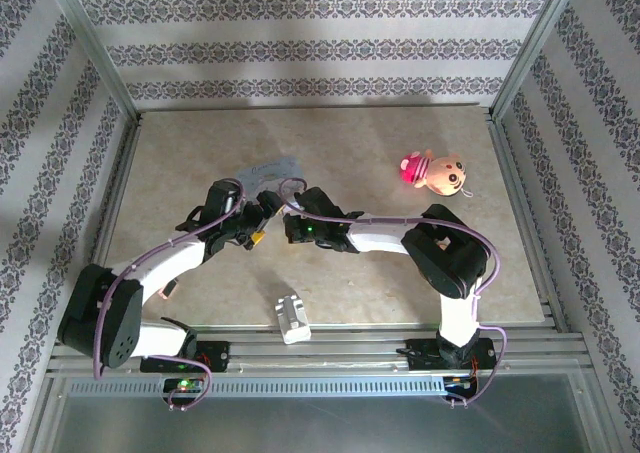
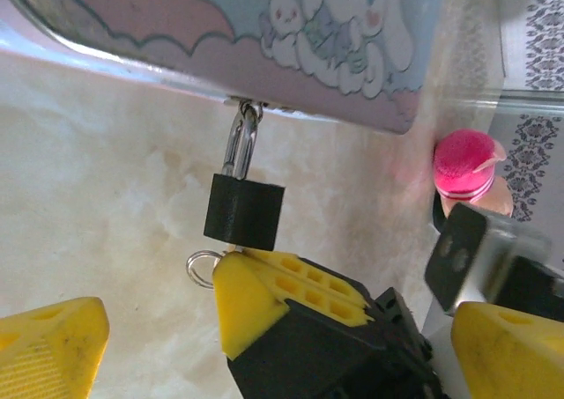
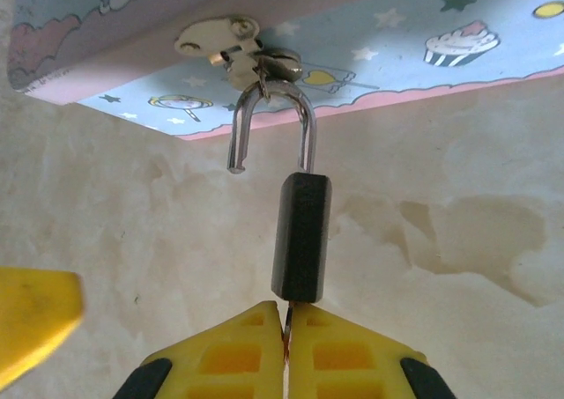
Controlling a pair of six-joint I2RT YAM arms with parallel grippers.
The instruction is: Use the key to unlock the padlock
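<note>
Right pincer (image 3: 285,333) clamps the key (image 3: 285,318), seated in the padlock (image 3: 301,236) hanging from the tin (image 3: 441,47). One shackle leg looks free, so unlocking seems done; next, release gently. Left pincer (image 1: 262,223) gapes beside the tin.

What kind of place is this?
Probably a staged robot test cell: left arm and right arm bolted at the near edge, metal frame post, wallpapered walls, stone-look tabletop.

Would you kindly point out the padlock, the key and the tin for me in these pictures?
the padlock (image 3: 301,236): right wrist view, on its dark body.
the key (image 3: 285,312): right wrist view, on the thin blade just under the lock body.
the tin (image 3: 397,47): right wrist view, on its pale blue printed side.
</note>
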